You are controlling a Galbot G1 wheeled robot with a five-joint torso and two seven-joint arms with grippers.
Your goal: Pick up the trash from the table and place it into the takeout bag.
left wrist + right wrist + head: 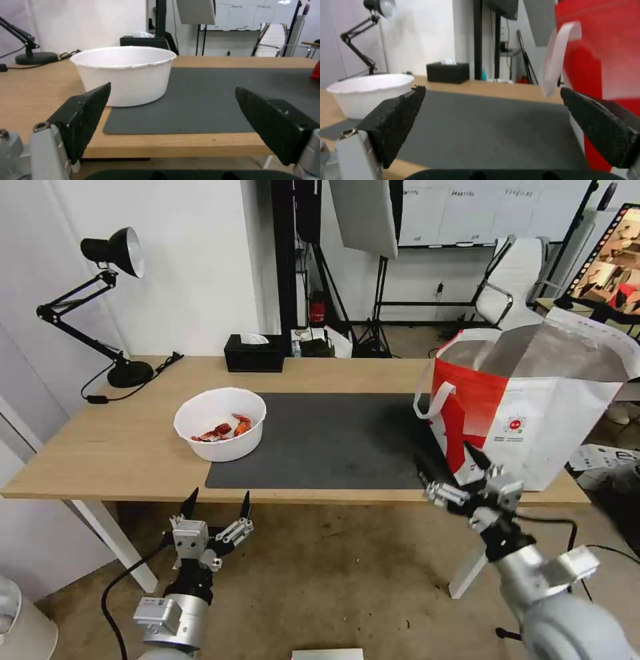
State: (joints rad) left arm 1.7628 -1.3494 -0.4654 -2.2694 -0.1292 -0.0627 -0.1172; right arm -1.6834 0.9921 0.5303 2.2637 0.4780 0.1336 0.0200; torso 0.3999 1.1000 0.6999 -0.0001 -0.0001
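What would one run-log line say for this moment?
left gripper: open, in front of table edge | right gripper: open, beside takeout bag | bowl: untouched

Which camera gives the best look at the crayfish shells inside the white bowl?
The head view: it looks down into the white bowl, so the red crayfish shells show on its floor. Both wrist views see the bowl side-on, so its wall hides the shells.

White bowl point(221, 424) holding red shells point(223, 430); dark grey mat point(327, 441) on light-wood table point(107, 447); red-and-white, silver-lined bag point(527, 400) at right
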